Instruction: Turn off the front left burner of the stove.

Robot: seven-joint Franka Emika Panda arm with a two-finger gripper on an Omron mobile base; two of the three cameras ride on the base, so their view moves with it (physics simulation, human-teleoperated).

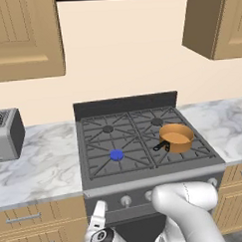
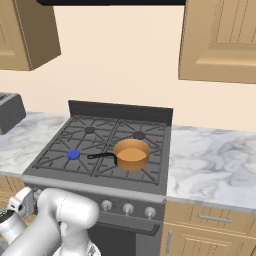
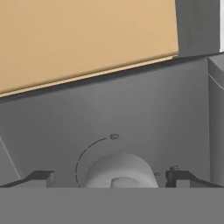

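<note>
The dark grey stove (image 1: 95, 181) (image 2: 155, 172) stands between marble counters. Its front left burner (image 1: 116, 154) (image 2: 73, 154) shows a bright blue cap among black grate bars. My gripper (image 1: 98, 209) (image 2: 22, 200) sits low at the left end of the stove's front panel. In the hand view the gripper (image 3: 111, 178) is open, and its dark fingertips (image 3: 41, 177) flank a round silver knob (image 3: 120, 169) on the grey panel (image 3: 144, 109). The knob lies between the fingers with a small gap on each side. A thin arc mark curves around the knob's left side.
A copper saucepan (image 1: 177, 137) (image 2: 132, 153) with a black handle sits on the front right burner. More silver knobs (image 1: 126, 200) (image 2: 128, 208) line the panel. A grey toaster (image 1: 6, 134) (image 2: 10, 112) stands on the left counter. A tan cabinet face (image 3: 87, 39) borders the panel.
</note>
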